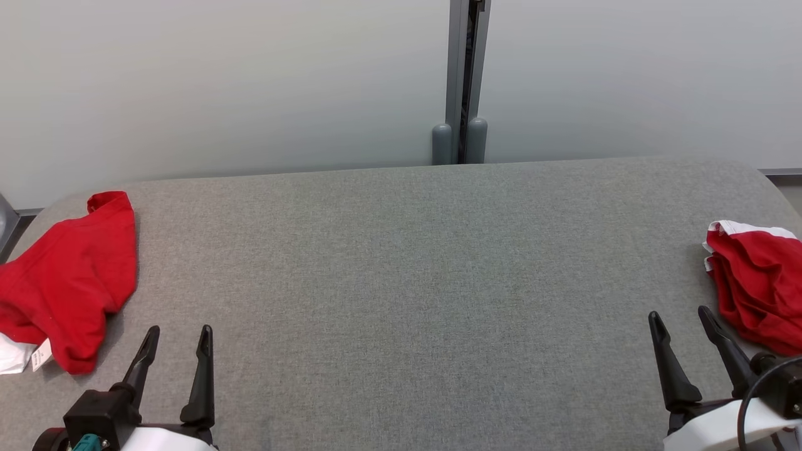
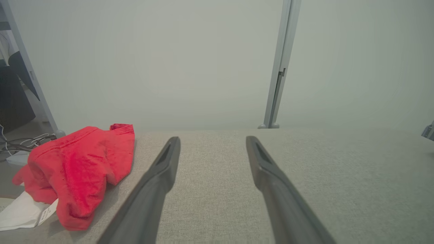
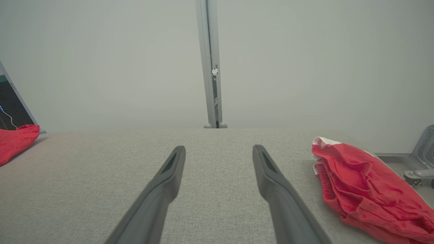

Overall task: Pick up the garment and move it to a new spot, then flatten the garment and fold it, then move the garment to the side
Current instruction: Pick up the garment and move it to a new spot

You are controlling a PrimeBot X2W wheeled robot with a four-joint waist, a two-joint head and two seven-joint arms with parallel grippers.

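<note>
Red garment [image 1: 69, 275] lies bunched at the counter's [image 1: 401, 282] left end, part of it over the counter's left edge; white sleeve part [image 1: 12, 354] and small white label [image 1: 41, 356] show at its near corner. It shows in the left wrist view [image 2: 81, 169] left of the fingers, and at the far left of the right wrist view [image 3: 15, 140]. A second red garment [image 1: 761, 288] with white trim lies loosely folded at the counter's right end, also in the right wrist view [image 3: 362, 183]. Cannot tell if the two are alike. Left gripper [image 1: 179, 330] is over the counter's near left, just beside the garment, not touching it, released with jaws spread and nothing between them [image 2: 213, 139]. Right gripper [image 1: 678, 313] is over the counter's near right, near the second garment, released and empty too [image 3: 219, 147]. Grey post [image 1: 460, 75] stands at the counter's far edge, against a pale wall [image 1: 219, 81].
</note>
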